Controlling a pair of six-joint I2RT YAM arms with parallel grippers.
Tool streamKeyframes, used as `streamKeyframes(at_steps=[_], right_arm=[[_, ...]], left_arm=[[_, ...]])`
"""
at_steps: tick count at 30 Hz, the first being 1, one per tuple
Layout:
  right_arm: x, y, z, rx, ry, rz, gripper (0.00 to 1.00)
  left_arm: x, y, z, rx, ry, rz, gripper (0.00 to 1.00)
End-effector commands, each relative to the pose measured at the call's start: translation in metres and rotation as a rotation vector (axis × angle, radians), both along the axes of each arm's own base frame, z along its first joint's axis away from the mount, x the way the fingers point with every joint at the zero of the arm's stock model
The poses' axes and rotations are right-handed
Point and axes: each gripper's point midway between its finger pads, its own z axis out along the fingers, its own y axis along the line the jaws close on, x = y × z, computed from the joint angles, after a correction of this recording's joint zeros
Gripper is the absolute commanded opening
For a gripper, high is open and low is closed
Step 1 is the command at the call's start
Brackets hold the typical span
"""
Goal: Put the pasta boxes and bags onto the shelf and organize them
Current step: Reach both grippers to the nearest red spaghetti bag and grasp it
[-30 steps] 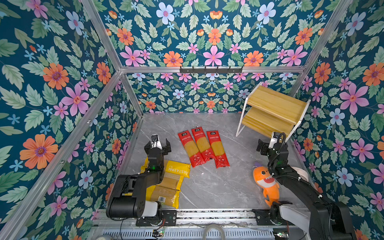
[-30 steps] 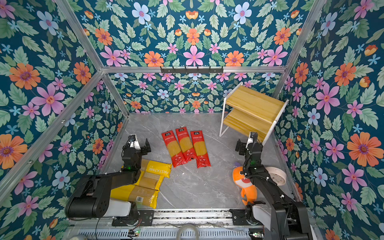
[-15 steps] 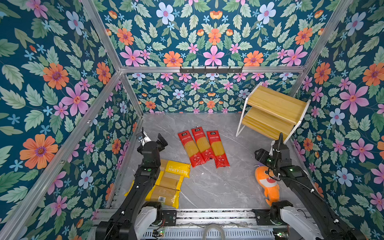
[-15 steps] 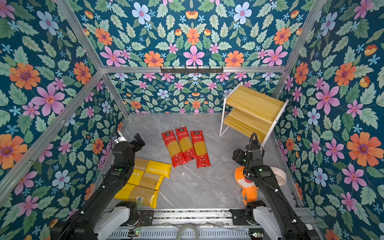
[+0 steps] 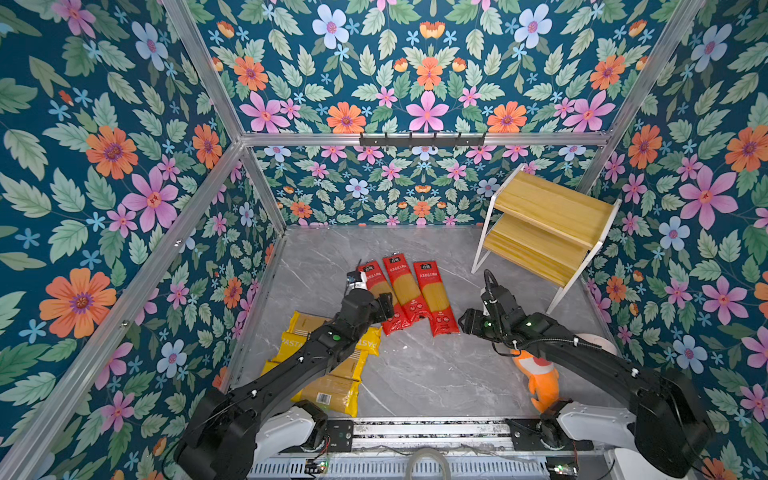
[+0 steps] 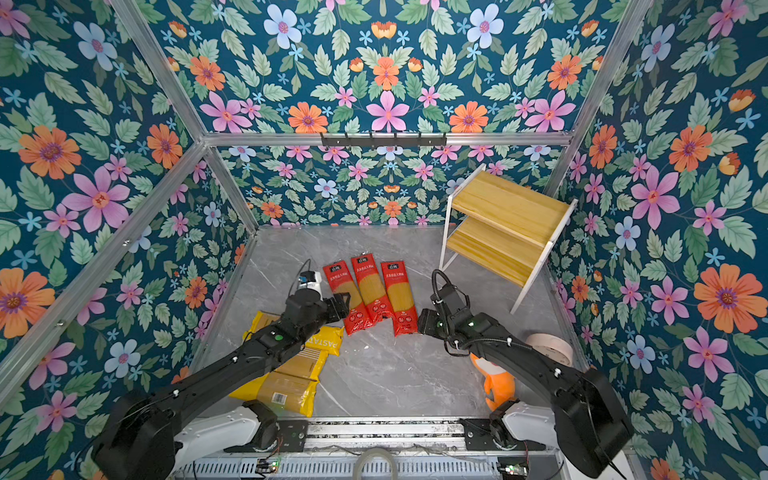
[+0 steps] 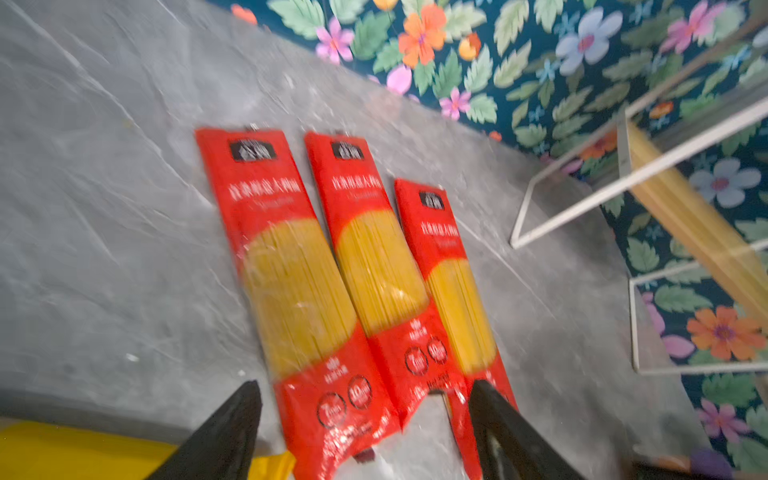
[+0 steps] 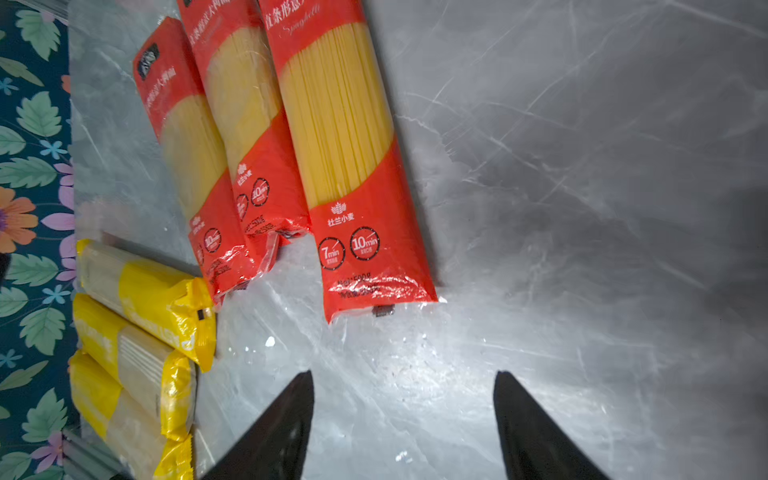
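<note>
Left gripper point(image 7: 365, 384) spread, above near ends of red packs point(image 7: 376, 270), lower centre. Right gripper point(image 8: 403, 372) spread, above floor point(image 8: 561, 199). Shelf point(image 5: 548, 208) upper right.

Grey marbled surface point(image 5: 415, 374) carrying everything. Mid-surface, three red packs point(image 5: 405, 291) lying flat, side by side, long edges touching. Front left, by wall, three yellow packs point(image 5: 332, 392) lying together, just beside red packs' near ends. Back right, shelf point(image 5: 540, 232) standing. Front right, orange toy point(image 5: 540, 374) lying; tape roll point(image 6: 550, 345) sitting near it by wall.
</note>
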Motion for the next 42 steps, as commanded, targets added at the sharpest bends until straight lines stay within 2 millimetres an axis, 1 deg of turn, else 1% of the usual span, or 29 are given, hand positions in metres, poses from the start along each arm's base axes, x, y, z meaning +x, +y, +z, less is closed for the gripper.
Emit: streamKeyframes(at_steps=[1,2,5,7,10,12,13,16,18,20,23,25,27,29,30,32,34,36,37,40,42], right_arm=[[0.019,0.012,-0.002,0.036,-0.023,-0.032,0.68],[0.021,0.016,-0.007,0.038,-0.009,-0.029,0.68],[0.030,0.026,-0.017,0.038,0.023,-0.018,0.66],[0.037,0.028,-0.024,0.020,0.031,-0.026,0.65],[0.046,0.032,-0.040,-0.009,0.060,-0.030,0.64],[0.050,0.040,-0.048,-0.001,0.088,-0.017,0.62],[0.051,0.044,-0.058,-0.002,0.111,-0.011,0.61],[0.052,0.054,-0.071,0.020,0.155,-0.007,0.57],[0.046,0.058,-0.076,0.015,0.176,0.001,0.54],[0.036,0.060,-0.080,-0.012,0.194,0.009,0.51],[0.013,0.065,-0.087,-0.016,0.220,0.032,0.44],[-0.008,0.069,-0.091,0.019,0.255,0.056,0.40],[-0.024,0.071,-0.087,0.059,0.275,0.071,0.37],[-0.035,0.071,-0.076,0.119,0.279,0.073,0.37],[-0.039,0.067,-0.073,0.138,0.279,0.061,0.38],[-0.039,0.060,-0.061,0.167,0.260,0.048,0.41],[-0.030,0.051,-0.049,0.193,0.236,0.033,0.46],[-0.018,0.037,-0.045,0.196,0.219,-0.013,0.55],[-0.011,0.029,-0.046,0.193,0.216,-0.041,0.57],[0.010,0.013,-0.045,0.194,0.184,-0.094,0.57],[0.022,0.011,-0.044,0.183,0.157,-0.106,0.56]], left_arm=[[0.002,-0.024,-0.001,-0.056,0.000,-0.014,0.81],[0.001,-0.030,-0.006,-0.056,0.013,-0.027,0.80],[0.003,-0.039,-0.022,-0.057,0.060,-0.036,0.80],[0.005,-0.044,-0.029,-0.051,0.084,-0.047,0.80],[0.008,-0.055,-0.035,-0.072,0.108,-0.064,0.79],[0.010,-0.063,-0.038,-0.087,0.122,-0.082,0.79],[0.011,-0.068,-0.039,-0.097,0.130,-0.094,0.79],[0.015,-0.079,-0.040,-0.127,0.138,-0.120,0.79],[0.017,-0.084,-0.041,-0.141,0.136,-0.132,0.79],[0.021,-0.087,-0.041,-0.139,0.137,-0.138,0.79],[0.028,-0.094,-0.042,-0.137,0.140,-0.152,0.79],[0.033,-0.101,-0.043,-0.141,0.143,-0.162,0.79],[0.038,-0.108,-0.042,-0.147,0.143,-0.178,0.78],[0.042,-0.116,-0.044,-0.148,0.146,-0.194,0.78],[0.044,-0.119,-0.046,-0.149,0.148,-0.205,0.78],[0.046,-0.126,-0.050,-0.151,0.154,-0.227,0.78],[0.046,-0.130,-0.057,-0.156,0.165,-0.241,0.77],[0.045,-0.133,-0.064,-0.167,0.183,-0.249,0.77],[0.043,-0.134,-0.068,-0.176,0.195,-0.251,0.76],[0.036,-0.131,-0.079,-0.189,0.228,-0.244,0.75],[0.029,-0.125,-0.086,-0.185,0.249,-0.235,0.75]])
